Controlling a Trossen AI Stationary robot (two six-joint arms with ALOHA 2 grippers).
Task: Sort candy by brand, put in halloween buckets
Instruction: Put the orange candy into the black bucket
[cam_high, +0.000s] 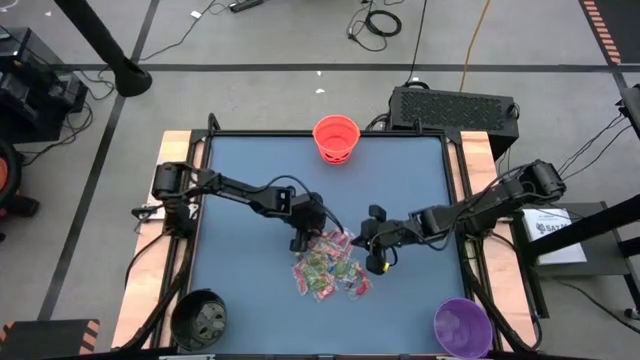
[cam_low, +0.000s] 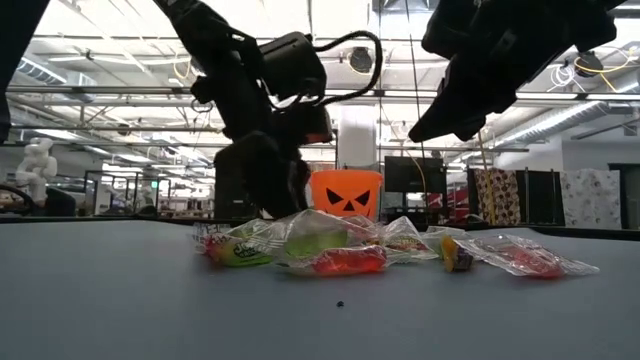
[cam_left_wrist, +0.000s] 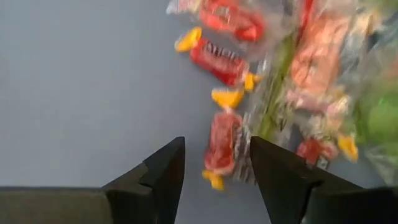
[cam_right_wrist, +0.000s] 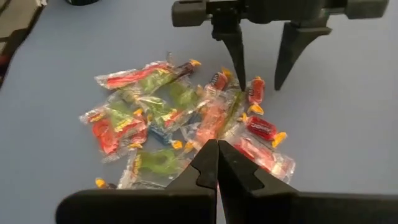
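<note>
Left wrist view is showing you the left gripper parted and straddling a small red candy at the edge of the candy pile on the table. These sweets are looking light, with slick crinkly wrappers, so you are best pinching across the body, not the twisted ends. The right gripper is hovering clenched and empty beside the pile. You are working with three buckets: orange, black, purple; the overlapping candies are too many to count.
</note>
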